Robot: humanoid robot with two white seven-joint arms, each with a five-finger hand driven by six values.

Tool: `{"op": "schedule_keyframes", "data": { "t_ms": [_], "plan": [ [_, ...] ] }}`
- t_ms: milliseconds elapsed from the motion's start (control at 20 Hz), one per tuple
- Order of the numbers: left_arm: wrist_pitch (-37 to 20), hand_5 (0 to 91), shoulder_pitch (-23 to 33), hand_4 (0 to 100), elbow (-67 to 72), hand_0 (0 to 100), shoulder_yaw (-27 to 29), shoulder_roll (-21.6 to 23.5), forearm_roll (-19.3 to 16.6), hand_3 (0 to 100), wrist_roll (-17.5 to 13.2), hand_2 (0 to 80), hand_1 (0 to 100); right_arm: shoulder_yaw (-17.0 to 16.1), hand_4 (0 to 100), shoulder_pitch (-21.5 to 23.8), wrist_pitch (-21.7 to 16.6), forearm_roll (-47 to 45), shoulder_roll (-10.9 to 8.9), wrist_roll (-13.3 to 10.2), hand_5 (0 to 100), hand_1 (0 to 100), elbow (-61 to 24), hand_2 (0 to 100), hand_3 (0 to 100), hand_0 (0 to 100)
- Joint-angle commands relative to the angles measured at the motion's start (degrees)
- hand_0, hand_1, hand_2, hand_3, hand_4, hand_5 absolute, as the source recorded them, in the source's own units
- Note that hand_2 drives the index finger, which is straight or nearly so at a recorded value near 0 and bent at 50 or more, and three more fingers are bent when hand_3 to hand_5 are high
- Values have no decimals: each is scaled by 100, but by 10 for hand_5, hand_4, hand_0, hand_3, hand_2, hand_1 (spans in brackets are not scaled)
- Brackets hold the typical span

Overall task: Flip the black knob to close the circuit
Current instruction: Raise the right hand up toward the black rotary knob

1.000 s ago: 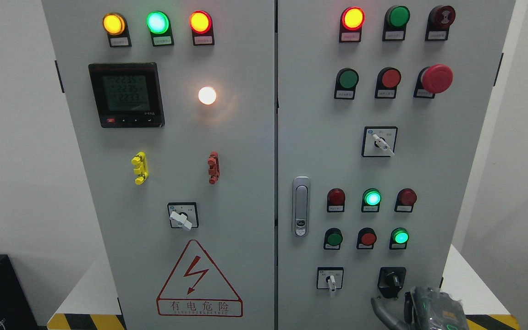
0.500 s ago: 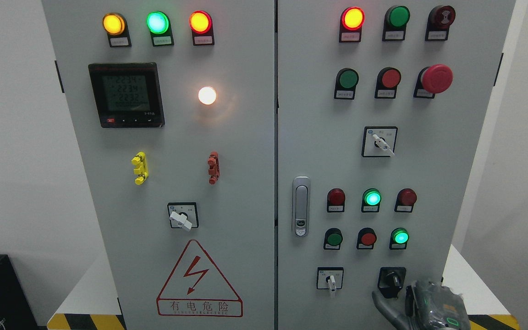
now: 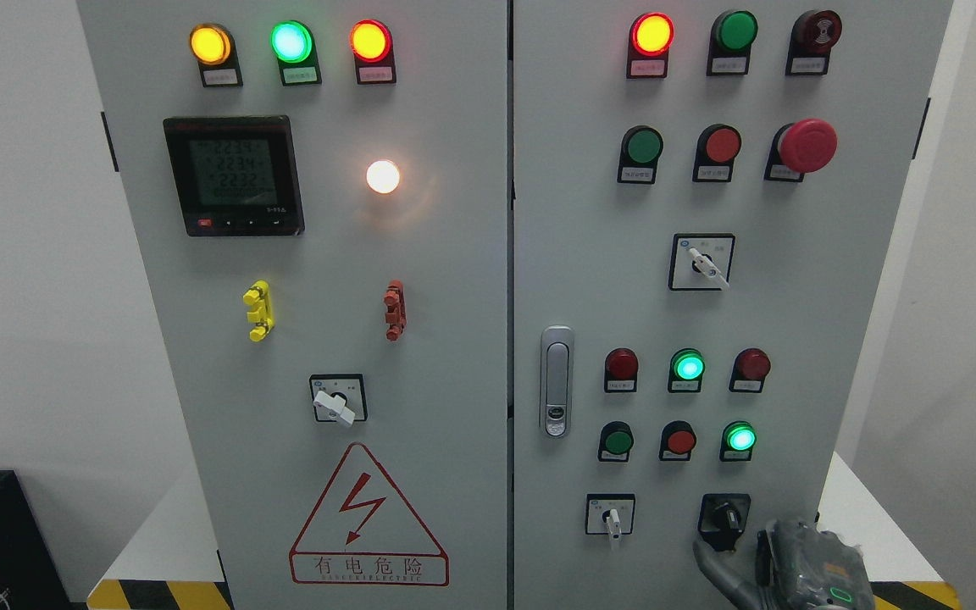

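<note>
The black knob [image 3: 725,517] sits on a black plate at the lower right of the right cabinet door [image 3: 590,280], its handle pointing roughly down and slightly right. My right hand [image 3: 738,569] comes up from the bottom edge just below the knob, wrapped in a grey, clear-covered wrist with green lights. One grey finger [image 3: 711,562] stretches up and to the left, its tip just below the knob's plate and apart from the knob. The hand holds nothing. Most of its other fingers are hidden below the picture's edge. My left arm does not show.
A white-handled selector switch [image 3: 612,517] is left of the knob, with lit green lamps [image 3: 740,439] and red buttons above. A door latch [image 3: 556,381] sits by the seam. The cabinet stands on a white base with yellow-black striping [image 3: 162,595].
My right hand has risen a little from the bottom edge and shifted slightly right. Its finger now reaches closer to the black knob's plate. The knob has not turned.
</note>
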Motion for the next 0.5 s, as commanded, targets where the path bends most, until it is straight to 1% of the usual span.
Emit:
{"op": "schedule_keyframes", "data": {
  "t_ms": [0, 250, 450],
  "plan": [
    [5, 0, 123, 0, 0, 120, 0, 0, 0, 0, 2, 0, 556, -14, 910, -65, 42, 44, 23, 44, 951, 41, 38, 870, 1000, 0],
    [5, 0, 123, 0, 0, 120, 0, 0, 0, 0, 2, 0, 556, -14, 910, -83, 42, 36, 23, 44, 948, 42, 47, 870, 1000, 0],
    [5, 0, 123, 0, 0, 120, 0, 0, 0, 0, 2, 0, 556, -14, 910, -144, 112, 36, 23, 44, 948, 43, 126, 870, 1000, 0]
  ]
}}
